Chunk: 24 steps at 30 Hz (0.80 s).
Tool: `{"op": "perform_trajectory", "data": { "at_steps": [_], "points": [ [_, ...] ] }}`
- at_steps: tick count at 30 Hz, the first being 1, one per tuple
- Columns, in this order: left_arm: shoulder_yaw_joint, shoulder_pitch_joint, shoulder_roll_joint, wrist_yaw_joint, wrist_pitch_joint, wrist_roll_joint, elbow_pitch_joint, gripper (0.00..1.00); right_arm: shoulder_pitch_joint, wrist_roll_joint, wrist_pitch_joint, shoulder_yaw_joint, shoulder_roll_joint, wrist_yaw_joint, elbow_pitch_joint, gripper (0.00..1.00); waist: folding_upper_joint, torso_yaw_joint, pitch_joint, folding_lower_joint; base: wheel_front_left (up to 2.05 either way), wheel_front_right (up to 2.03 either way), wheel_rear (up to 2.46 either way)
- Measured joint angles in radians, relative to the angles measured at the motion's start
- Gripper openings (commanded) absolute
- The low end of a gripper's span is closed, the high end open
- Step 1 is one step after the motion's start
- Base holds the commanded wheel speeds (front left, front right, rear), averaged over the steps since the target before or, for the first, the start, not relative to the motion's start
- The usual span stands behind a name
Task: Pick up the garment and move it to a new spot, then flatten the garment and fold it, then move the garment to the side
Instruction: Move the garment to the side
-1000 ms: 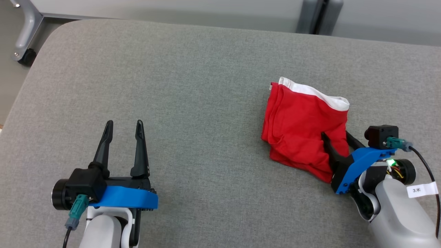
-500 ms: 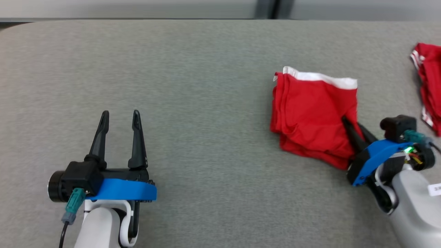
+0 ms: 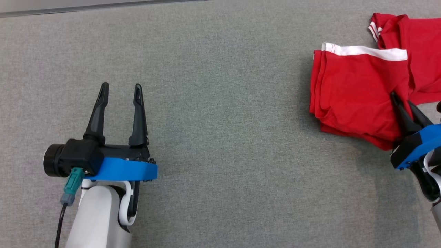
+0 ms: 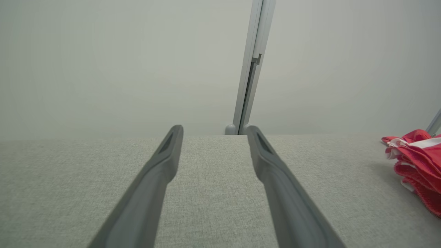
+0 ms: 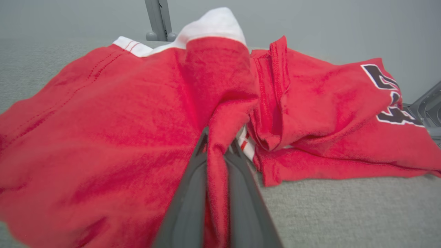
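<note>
First, from the head camera, the grey tabletop (image 3: pixel 220 137) carries a folded red garment (image 3: pixel 355 89) with a white band along its far side, lying toward the right edge. The right gripper (image 3: pixel 401 98) reaches in from the lower right, its two dark fingers drawn close together on the garment's near right corner, pinching the cloth. A second red shirt (image 3: pixel 420 44) lies just behind and to the right of the garment, touching it and partly cut off by the frame. The left gripper (image 3: pixel 121 84) sits over bare tabletop toward the left, well apart from the garment, with its fingers spread and nothing between them. Next, the left wrist camera shows the left gripper (image 4: pixel 213 128) with its fingers wide apart and only grey tabletop (image 4: pixel 206 193) between them. A metal post (image 4: pixel 249 69) stands beyond the far edge, and a red and white heap (image 4: pixel 420 162) lies at the right, though I cannot tell which piece it is. Last, the right wrist camera shows the right gripper (image 5: pixel 219 137) nearly shut, with a ridge of the garment (image 5: pixel 103 120) clamped between its fingers. The second red shirt (image 5: pixel 327 103), printed with black and white figures, lies against it on the right.
</note>
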Motion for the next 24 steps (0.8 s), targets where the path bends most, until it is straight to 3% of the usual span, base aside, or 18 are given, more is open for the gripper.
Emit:
{"op": "perform_trajectory", "data": {
  "at_steps": [8,17,20,22,24],
  "points": [
    [-0.006,-0.028,0.0,-0.003,0.0,0.0,0.0,1.0,-0.042,-0.006,0.039,-0.006,-0.044,0.0,-0.054,0.0,0.0,0.015,0.034,0.0,0.0,0.0,0.0],
    [0.008,-0.041,0.0,-0.002,0.0,0.012,-0.022,1.0,-0.125,-0.006,0.124,-0.037,-0.272,0.0,-0.093,0.0,0.0,0.024,0.106,0.0,0.0,0.0,0.0],
    [0.005,-0.066,0.0,-0.003,0.0,0.021,-0.032,1.0,-0.15,0.012,0.162,-0.053,-0.379,0.0,-0.09,0.0,0.0,0.029,0.14,0.0,0.0,0.0,0.0],
    [0.005,-0.071,0.0,-0.003,0.0,0.024,-0.035,1.0,-0.155,0.022,0.176,-0.058,-0.392,0.0,-0.09,0.0,0.0,0.03,0.15,0.0,0.0,0.0,0.0],
    [0.001,-0.085,0.0,-0.003,0.0,0.033,-0.046,1.0,-0.16,0.023,0.207,-0.058,-0.452,0.0,-0.083,0.0,0.0,0.035,0.176,0.0,0.0,0.0,0.0]
  ]
}}
